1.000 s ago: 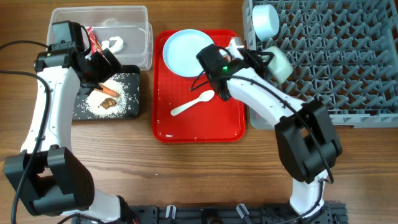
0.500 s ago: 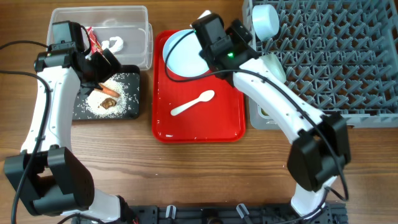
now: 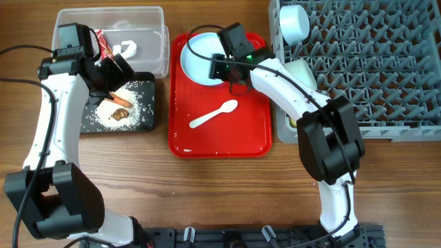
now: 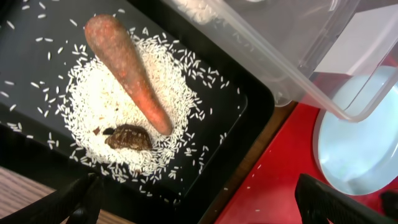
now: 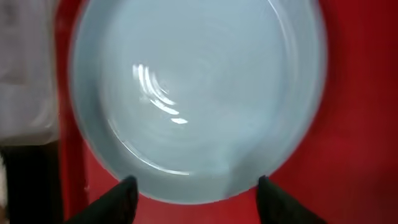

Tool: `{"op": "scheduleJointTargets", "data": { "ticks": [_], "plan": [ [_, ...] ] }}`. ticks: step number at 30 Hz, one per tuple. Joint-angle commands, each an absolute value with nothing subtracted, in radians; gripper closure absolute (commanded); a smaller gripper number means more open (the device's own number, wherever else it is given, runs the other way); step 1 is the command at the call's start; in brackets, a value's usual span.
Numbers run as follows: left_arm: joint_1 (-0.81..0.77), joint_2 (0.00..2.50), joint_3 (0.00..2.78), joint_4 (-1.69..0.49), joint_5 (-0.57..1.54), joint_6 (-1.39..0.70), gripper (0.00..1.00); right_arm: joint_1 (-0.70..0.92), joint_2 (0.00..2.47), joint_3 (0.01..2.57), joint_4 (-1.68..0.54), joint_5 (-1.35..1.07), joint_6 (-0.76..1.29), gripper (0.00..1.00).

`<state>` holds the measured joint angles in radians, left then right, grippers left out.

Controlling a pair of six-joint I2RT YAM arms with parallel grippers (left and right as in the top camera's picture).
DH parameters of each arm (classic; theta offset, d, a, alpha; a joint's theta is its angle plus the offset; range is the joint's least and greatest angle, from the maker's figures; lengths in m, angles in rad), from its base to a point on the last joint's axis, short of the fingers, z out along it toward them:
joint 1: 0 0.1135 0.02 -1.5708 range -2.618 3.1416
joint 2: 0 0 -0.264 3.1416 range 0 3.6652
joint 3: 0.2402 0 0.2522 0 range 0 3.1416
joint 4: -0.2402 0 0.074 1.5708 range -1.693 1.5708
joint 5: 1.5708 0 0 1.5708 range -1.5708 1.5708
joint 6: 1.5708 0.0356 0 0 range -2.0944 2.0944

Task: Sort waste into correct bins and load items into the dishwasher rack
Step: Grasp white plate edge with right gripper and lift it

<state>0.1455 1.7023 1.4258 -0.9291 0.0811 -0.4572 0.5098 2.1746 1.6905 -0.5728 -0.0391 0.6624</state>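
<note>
The round light blue plate lies at the back of the flat red tray, with the white spoon in front of it. My right gripper hovers open over the plate's near rim, fingers apart at either side. My left gripper is open and empty above the black tray, which holds the carrot, rice grains and brown scrap. The clear tub holds the red wrapper and white paper. Two light blue bowls sit in the grey rack.
The rack fills the back right, its left edge close to the red tray. The clear tub's corner overhangs the black tray in the left wrist view, with the plate beyond. Bare wooden table lies in front.
My right arm left the pale bowl at the rack's left edge, swung left, and now hangs open over the plate. The left arm has not moved.
</note>
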Motion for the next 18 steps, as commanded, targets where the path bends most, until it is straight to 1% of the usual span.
{"op": "scheduleJointTargets", "data": {
  "ticks": [1,4,8,9,11,14,17,18],
  "plan": [
    [0.141,1.691,1.427,-0.929,0.093,-0.452,0.0,0.509,2.17,1.662,-0.59,0.116,0.825,0.42],
    [0.141,1.691,1.427,-0.929,0.093,-0.452,0.0,0.509,2.17,1.603,-0.526,0.112,0.875,0.42],
    [0.141,1.691,1.427,-0.929,0.093,-0.452,0.0,0.509,2.203,1.594,-0.485,0.089,0.875,0.54],
    [0.141,1.691,1.427,-0.929,0.093,-0.452,0.0,0.509,2.215,1.595,-0.474,0.077,0.875,0.56],
    [0.141,1.691,1.427,-0.929,0.093,-0.452,0.0,0.509,2.233,1.595,-0.443,0.043,0.875,0.63],
    [0.141,1.691,1.427,-0.929,0.093,-0.452,0.0,0.509,2.238,1.594,-0.448,0.04,0.872,0.66],
    [0.141,1.691,1.427,-0.929,0.093,-0.452,0.0,0.504,2.251,1.595,-0.459,-0.007,0.871,0.75],
    [0.141,1.691,1.427,-0.929,0.093,-0.452,0.0,0.503,2.252,1.595,-0.496,-0.067,0.861,0.78]
  ]
}}
